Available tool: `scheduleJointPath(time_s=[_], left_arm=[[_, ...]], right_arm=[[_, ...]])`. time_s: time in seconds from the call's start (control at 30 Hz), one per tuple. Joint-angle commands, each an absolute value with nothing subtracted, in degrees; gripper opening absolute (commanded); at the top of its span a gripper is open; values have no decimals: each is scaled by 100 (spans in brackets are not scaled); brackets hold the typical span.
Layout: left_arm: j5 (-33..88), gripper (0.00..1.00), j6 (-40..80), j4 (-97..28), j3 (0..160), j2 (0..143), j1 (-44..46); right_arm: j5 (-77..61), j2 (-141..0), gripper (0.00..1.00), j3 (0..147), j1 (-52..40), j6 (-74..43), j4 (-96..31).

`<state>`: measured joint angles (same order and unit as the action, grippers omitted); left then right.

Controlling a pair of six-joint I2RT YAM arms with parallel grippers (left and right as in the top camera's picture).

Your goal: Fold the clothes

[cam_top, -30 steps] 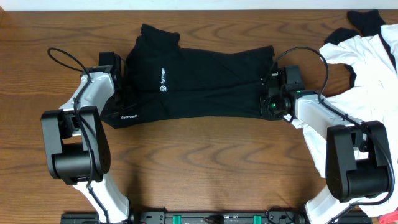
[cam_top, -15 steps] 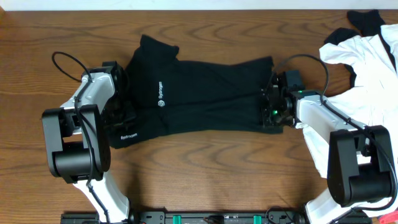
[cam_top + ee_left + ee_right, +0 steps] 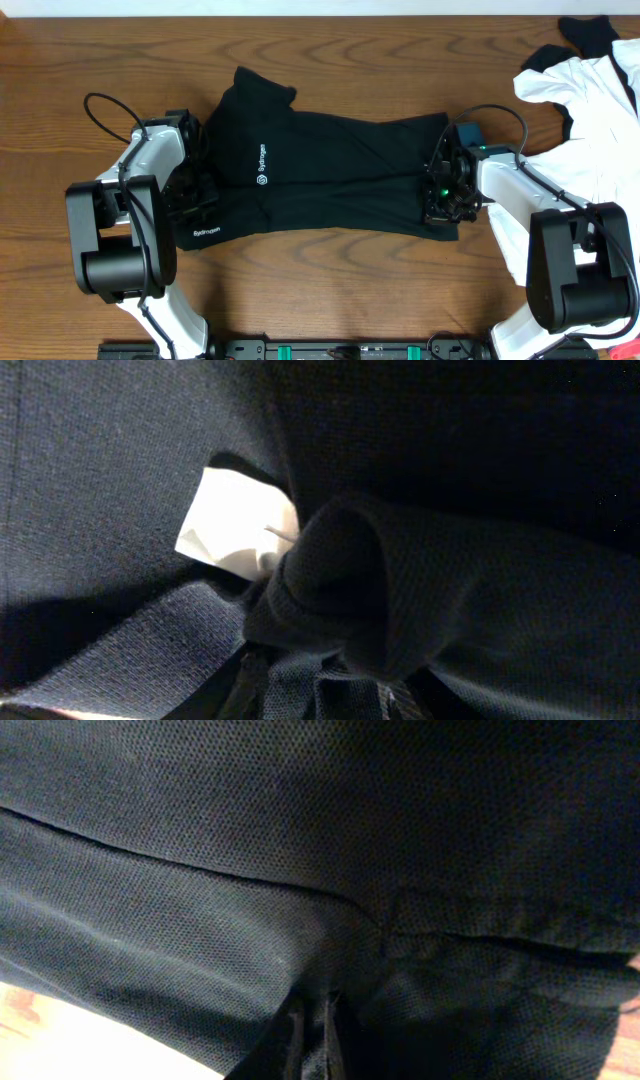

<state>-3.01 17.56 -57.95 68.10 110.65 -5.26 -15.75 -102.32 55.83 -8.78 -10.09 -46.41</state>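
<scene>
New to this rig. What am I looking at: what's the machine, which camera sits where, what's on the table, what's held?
Two robot arms at a wooden table, each ending in a two-finger gripper. The wide picture comes from a fixed camera overhead; the two dark close-ups come from cameras on the wrists. A black shirt with a small white logo lies stretched between the arms; a white garment lies at the right edge. The left gripper is letting go of bunched fabric at one end, near a white label; the right gripper pinches the other end.
</scene>
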Motion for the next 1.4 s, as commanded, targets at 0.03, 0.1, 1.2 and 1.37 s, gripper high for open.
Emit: scheduleJointPath(time_s=[0.03, 0.1, 1.2, 1.37], left_arm=[[-217, 43, 1721, -5953, 7017, 10254, -565], [-213, 66, 1721, -5953, 7168, 9692, -565], [1122, 99, 255, -3085, 9804, 11961, -569], [1162, 99, -78, -2945, 9804, 12427, -565]], right_arm=[[-1100, -9942, 12, 6154, -904, -1092, -4779], [-1098, -9581, 17, 6567, -908, -1090, -4897], [-1052, -8954, 73, 7509, -906, -888, -5039], [-1052, -8954, 72, 7509, -906, -891, -5037]])
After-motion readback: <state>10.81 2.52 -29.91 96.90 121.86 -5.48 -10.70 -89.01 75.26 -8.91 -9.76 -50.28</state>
